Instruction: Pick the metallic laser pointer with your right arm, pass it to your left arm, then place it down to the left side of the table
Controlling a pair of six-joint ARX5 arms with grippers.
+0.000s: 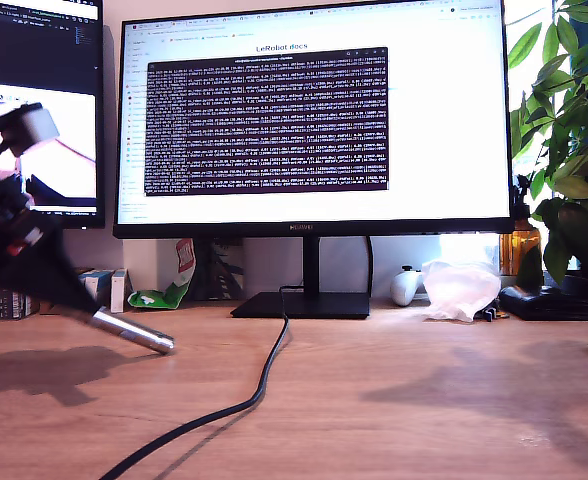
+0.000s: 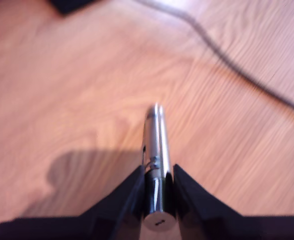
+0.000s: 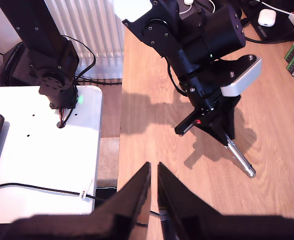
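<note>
The metallic laser pointer (image 1: pixel 134 331) is a slim silver cylinder sticking out of a black wedge-shaped gripper at the exterior view's left, its tip slanting down just above the table (image 1: pixel 404 400). My first gripper (image 2: pixel 158 175) is shut on the pointer (image 2: pixel 157 140), and the pointer's rear end shows between the fingers. From above, the second wrist view shows that arm and the pointer (image 3: pixel 240 160) hanging over the wood. My second gripper (image 3: pixel 153 172) is shut with nothing in it, well apart from the pointer. It does not show in the exterior view.
A black cable (image 1: pixel 264 375) runs across the table from the monitor stand (image 1: pixel 302 303). A monitor (image 1: pixel 314 120) stands behind. A plant (image 1: pixel 574 130), a plastic bag (image 1: pixel 460 288) and small items sit at the exterior view's back right. A white side table (image 3: pixel 42 150) adjoins the desk.
</note>
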